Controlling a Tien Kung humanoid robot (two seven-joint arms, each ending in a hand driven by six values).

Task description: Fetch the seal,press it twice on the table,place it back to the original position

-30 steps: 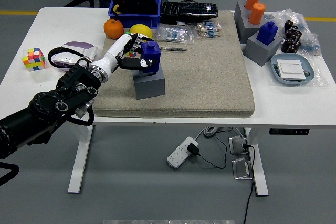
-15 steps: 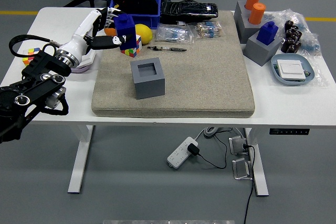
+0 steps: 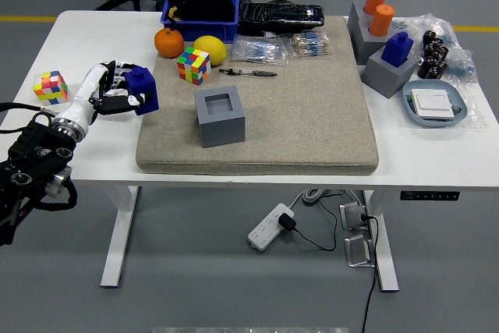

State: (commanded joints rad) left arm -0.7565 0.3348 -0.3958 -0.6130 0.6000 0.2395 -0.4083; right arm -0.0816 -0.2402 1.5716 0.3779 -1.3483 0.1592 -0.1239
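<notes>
I have the left hand (image 3: pixel 109 93) clamped around the blue seal (image 3: pixel 143 89), low over bare counter (image 3: pixel 93 126) beside the mat (image 3: pixel 312 99), ready for stamping; its grey holder (image 3: pixel 219 117) sits empty for the return.

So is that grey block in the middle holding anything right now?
Empty. The grey block's square socket shows only dark inside; the blue seal is out, held in the left hand.

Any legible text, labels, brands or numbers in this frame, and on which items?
None can be read.
Bagged items behind the grey holder: any print too small to read.
Black package: surface glare, nothing legible.
Desk control panel: markings blurred.
Blue seal in the left robot hand: no visible lettering.
</notes>
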